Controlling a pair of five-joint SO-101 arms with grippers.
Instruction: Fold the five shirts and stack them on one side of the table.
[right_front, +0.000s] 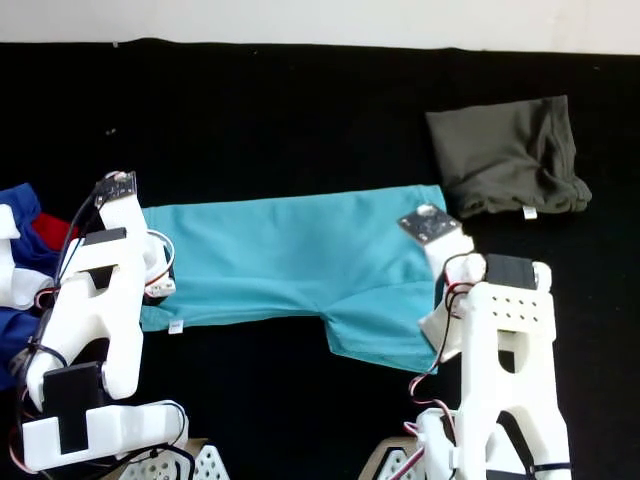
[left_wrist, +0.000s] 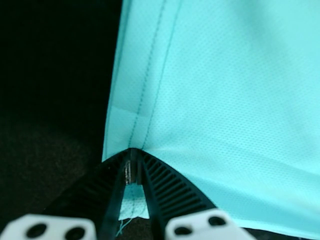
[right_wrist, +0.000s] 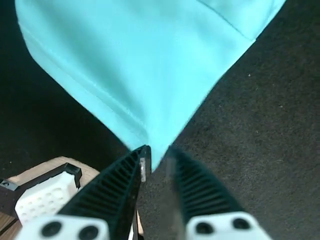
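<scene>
Judged fold of teal shirt (right_front: 290, 265) in hand; found it flat across middle of counter (right_front: 300, 100), grey shirt (right_front: 510, 155) already folded near far right corner. Noted left claw (left_wrist: 132, 175) pinched tight on a near-side corner, right claw partly open at the other. Expected next: keep left claw still, open right claw and move it inward over the shirt's middle.

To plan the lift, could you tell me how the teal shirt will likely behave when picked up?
Probably floppy: the teal shirt lies flat with soft creases, so it should sag between the left gripper and right gripper. Likely light, since the fabric looks thin. Pinched only at its edges, it might slip.
</scene>
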